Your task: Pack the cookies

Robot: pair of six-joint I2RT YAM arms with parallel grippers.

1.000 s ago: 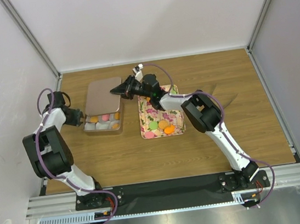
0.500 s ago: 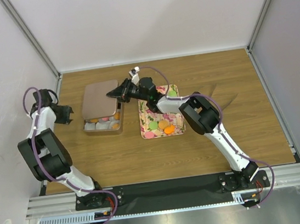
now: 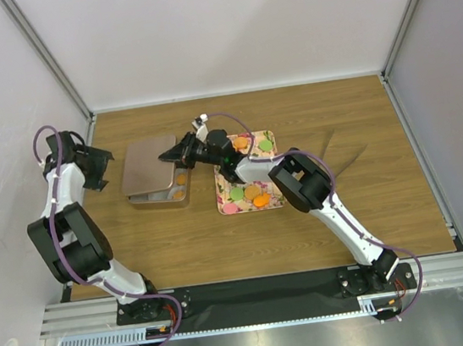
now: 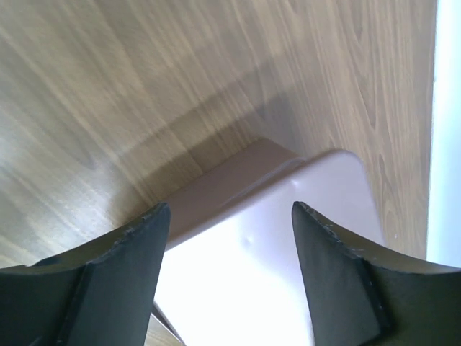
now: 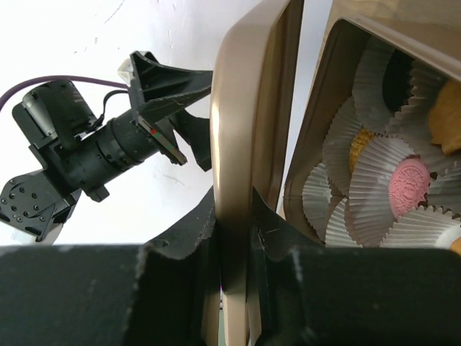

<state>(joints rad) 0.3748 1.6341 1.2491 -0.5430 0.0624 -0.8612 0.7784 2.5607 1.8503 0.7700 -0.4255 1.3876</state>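
With right gripper (image 3: 170, 156) clamped on lid (image 3: 143, 163) edge and left gripper (image 3: 101, 166) agape, empty, lower lid level and square onto tin (image 3: 154, 203) holding cookies (image 3: 180, 180), minding others left on tray (image 3: 278, 192).

1. This is a robotics lab test cell, not a home or a shop.
2. Plain white panels (image 3: 221, 29) set in aluminium profile posts (image 3: 45, 54) wall in a wooden tabletop (image 3: 387, 187).
3. The left arm (image 3: 75, 232) and right arm (image 3: 344, 214) are bolted to a black base plate (image 3: 256, 293) on an aluminium rail (image 3: 449, 268).
4. Purple cables (image 3: 37, 145) loop along the arms, and a slotted cable duct (image 3: 108, 338) runs along the near edge.
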